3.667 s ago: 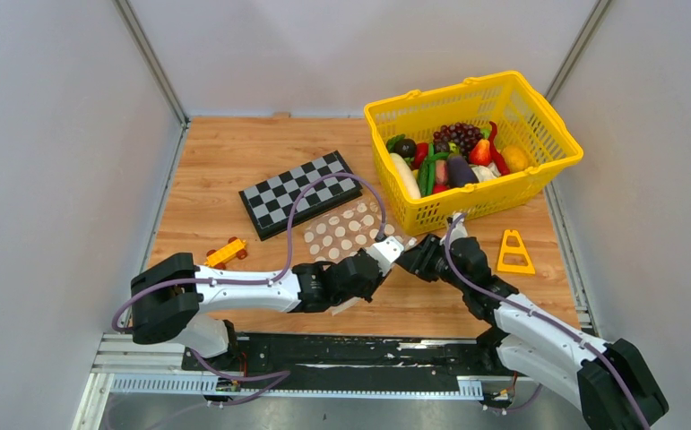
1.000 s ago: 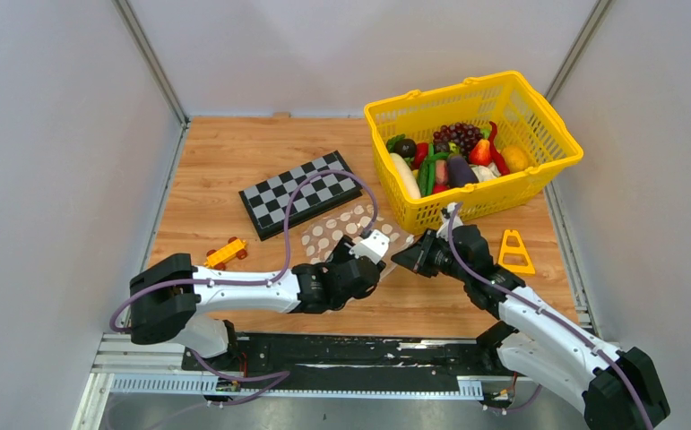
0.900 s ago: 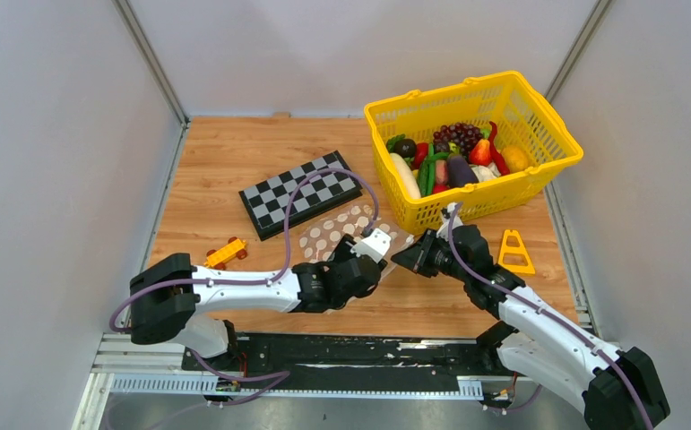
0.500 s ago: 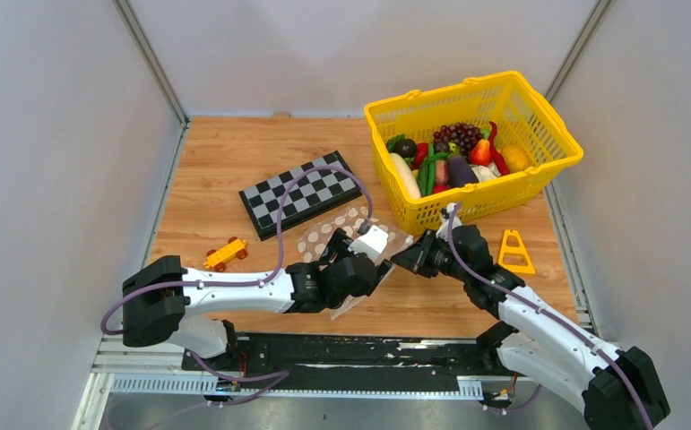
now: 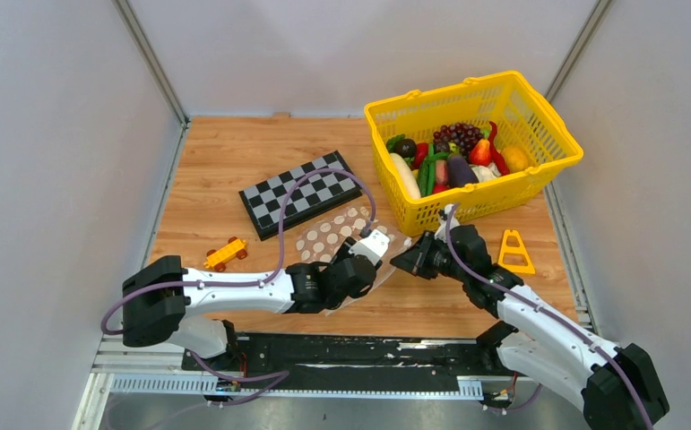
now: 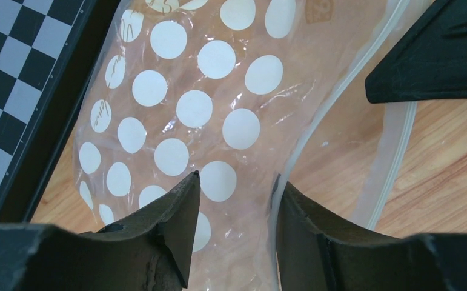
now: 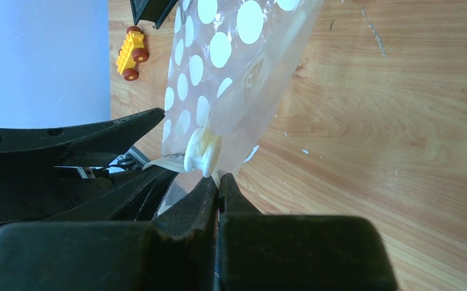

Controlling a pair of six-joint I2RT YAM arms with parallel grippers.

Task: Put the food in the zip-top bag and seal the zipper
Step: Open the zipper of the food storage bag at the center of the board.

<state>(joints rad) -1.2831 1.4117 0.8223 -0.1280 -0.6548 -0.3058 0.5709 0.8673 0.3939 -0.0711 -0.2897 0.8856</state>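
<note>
My right fingers (image 7: 218, 182) are pressed together on the mouth edge of the clear, white-dotted zip-top bag (image 5: 334, 235), right beside a small white plastic slider (image 7: 203, 151) on that edge. My left fingers (image 6: 234, 189) stand part-way apart with the dotted film lying between them; I cannot tell whether either one touches it. In the left wrist view the narrow clear zipper strip (image 6: 393, 154) runs from under my right fingers' black tip at 2 o'clock down toward 5 o'clock.

Seen from above, the bag lies on the wooden bench (image 5: 234, 152), just at 5 o'clock of the black-and-white checkerboard (image 5: 301, 193). The food sits in the yellow plastic basket (image 5: 431, 213) at 2 o'clock of the bag, with the dark purple grape bunch (image 5: 460, 134) and the long cream-white vegetable (image 5: 404, 176) among it. A yellow toy car (image 5: 225, 253) lies at 9 o'clock of the bag, and an orange triangular frame (image 5: 513, 253) at 3 o'clock of my right fingers
</note>
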